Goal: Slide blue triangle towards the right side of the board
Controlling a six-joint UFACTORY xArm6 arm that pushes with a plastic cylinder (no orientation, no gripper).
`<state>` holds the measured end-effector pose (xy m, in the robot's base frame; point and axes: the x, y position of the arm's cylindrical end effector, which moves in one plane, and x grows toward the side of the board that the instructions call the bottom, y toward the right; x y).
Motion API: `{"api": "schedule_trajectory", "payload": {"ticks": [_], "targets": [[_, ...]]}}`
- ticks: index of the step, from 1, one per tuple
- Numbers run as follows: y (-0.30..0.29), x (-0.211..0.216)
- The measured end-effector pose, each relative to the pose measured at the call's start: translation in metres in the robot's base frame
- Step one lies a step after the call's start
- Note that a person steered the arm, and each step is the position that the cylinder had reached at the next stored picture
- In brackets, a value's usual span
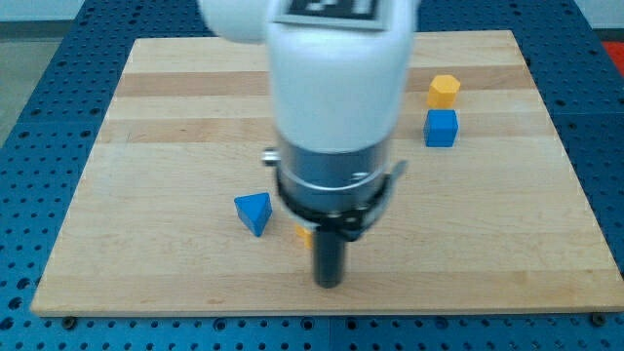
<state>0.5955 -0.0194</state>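
The blue triangle (253,213) lies on the wooden board (146,117), left of centre near the view's bottom. My tip (330,284) is the lower end of the dark rod, below and to the right of the blue triangle, a short gap apart from it. A small orange block (305,234) peeks out from behind the rod, mostly hidden, between the triangle and the rod.
A blue cube (441,128) sits at the view's right, with a yellow-orange block (444,91) just above it. The arm's white and grey body (336,107) hides the board's middle. The board's bottom edge runs close under my tip.
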Motion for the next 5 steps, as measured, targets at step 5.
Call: {"api": "schedule_trajectory", "payload": {"ticks": [5], "targets": [[-0.167, -0.080]]}}
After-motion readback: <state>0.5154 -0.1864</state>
